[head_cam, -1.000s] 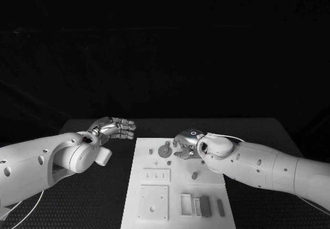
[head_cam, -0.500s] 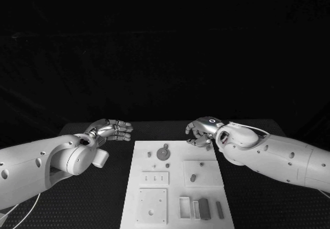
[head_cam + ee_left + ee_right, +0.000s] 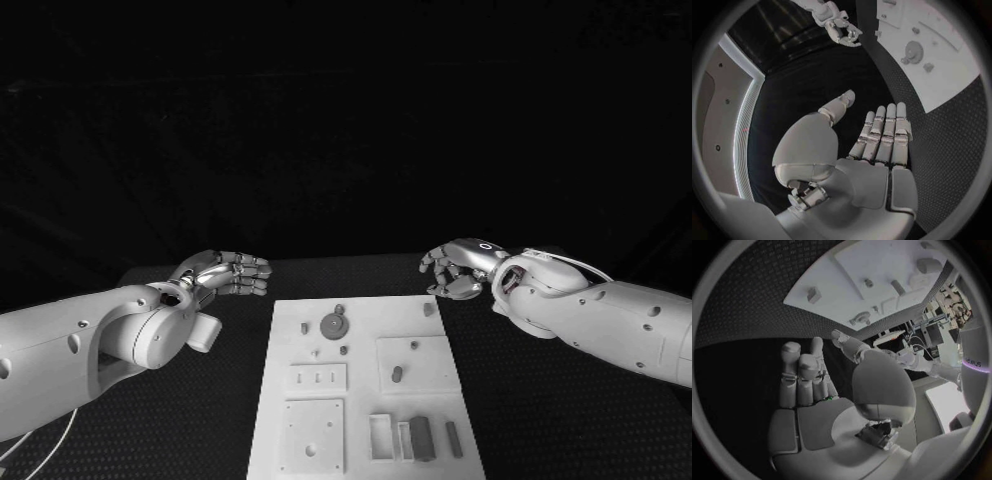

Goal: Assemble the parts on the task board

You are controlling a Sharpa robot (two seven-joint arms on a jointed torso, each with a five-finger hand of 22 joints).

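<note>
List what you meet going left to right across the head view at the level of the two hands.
Left hand → round part on the task board → small part near the board's far right corner → right hand.

Dim all round, with blackness above and behind the desk (image 3: 173,420), brightest on the white task board (image 3: 361,385) and the sheen of the left hand (image 3: 228,272), strongly bowed at the rims of both wrist views, sharp enough near the middle.
</note>
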